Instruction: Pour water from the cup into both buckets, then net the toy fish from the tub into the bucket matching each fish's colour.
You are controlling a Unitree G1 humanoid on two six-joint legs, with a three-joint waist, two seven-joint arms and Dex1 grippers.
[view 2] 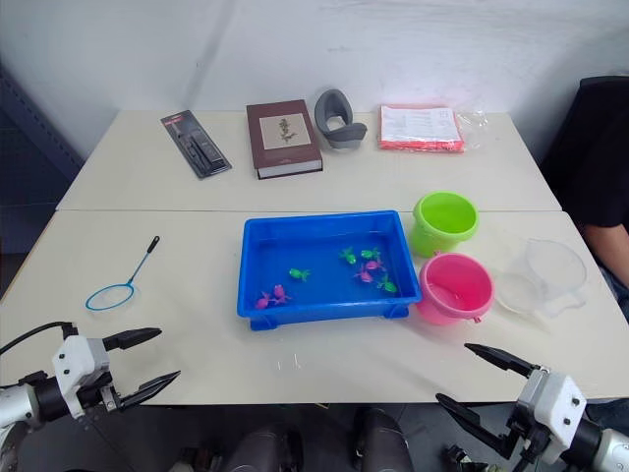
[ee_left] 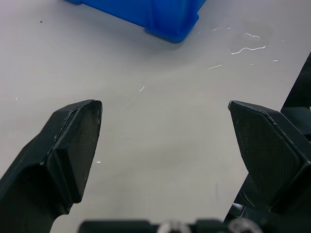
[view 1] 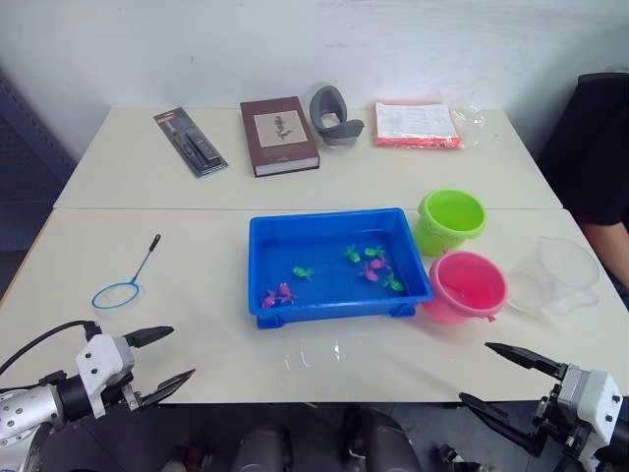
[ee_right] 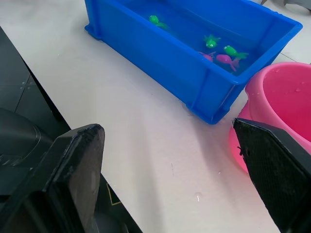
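- Table (view 1: pixel 197 324): pale top; puddle of spilled water (view 1: pixel 314 352) just in front of the tub.
- Tub (view 1: pixel 334 224): blue, mid-table, holding green and pink toy fish (view 1: pixel 371 267) in water.
- Cup (view 1: pixel 560 275): clear, at the table's right edge, near the pink bucket.
- Pink bucket (view 1: pixel 464 287): just right of the tub's front corner.
- Green bucket (view 1: pixel 450 220): just behind the pink one.
- Net (view 1: pixel 126 277): flat on the table, well left of the tub.
- Left gripper (view 1: pixel 162 359): front-left edge, fingers spread wide, empty.
- Right gripper (view 1: pixel 496 374): front-right edge, spread wide, empty.
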